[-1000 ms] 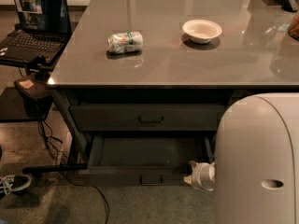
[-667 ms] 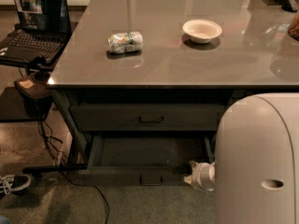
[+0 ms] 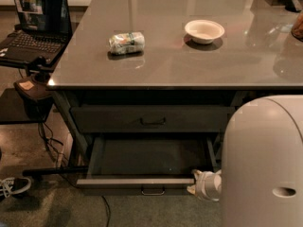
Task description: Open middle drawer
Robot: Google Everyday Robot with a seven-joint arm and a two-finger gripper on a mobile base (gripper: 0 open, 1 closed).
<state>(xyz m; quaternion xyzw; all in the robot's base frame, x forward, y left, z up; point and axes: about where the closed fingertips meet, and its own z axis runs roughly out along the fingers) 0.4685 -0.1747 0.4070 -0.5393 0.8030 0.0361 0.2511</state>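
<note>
End effector, grip unclear, stays beside the pulled-out middle drawer; the drawer has moved further out.

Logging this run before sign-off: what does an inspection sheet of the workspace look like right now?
Surface: grey tabletop, glossy, with reflections.
Job's things: middle drawer stands pulled out, grey interior showing, handle at front centre.
Clutter: crumpled packet and white bowl on the tabletop, apart.
Grippers: gripper low at the open drawer's right front corner; contact unclear.
Cables: dark cable on the floor below the drawer.
Surroundings: open laptop at left; shoe on the floor; closed drawer above the open one.
</note>
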